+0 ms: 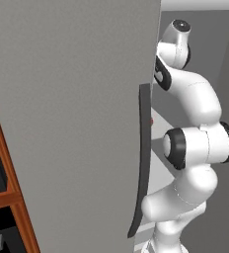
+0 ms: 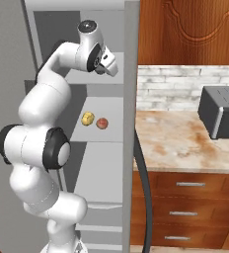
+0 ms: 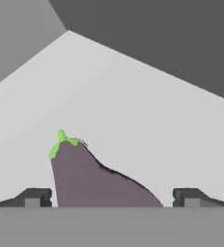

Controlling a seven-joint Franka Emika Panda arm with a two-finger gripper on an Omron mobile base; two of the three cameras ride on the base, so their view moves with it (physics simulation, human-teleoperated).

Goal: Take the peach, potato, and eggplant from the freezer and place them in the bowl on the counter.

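Inside the freezer [image 2: 104,163], the eggplant [image 3: 92,176] lies between the spread fingertips with bare pale shelf beyond it up to the grey back walls, while 1 shelf lower the potato [image 2: 88,118] and peach [image 2: 102,123] sit side by side.

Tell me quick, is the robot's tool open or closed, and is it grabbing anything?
Tool: open, holding nothing. Its two tips stand wide apart on either side of the eggplant, which lies on the freezer shelf.
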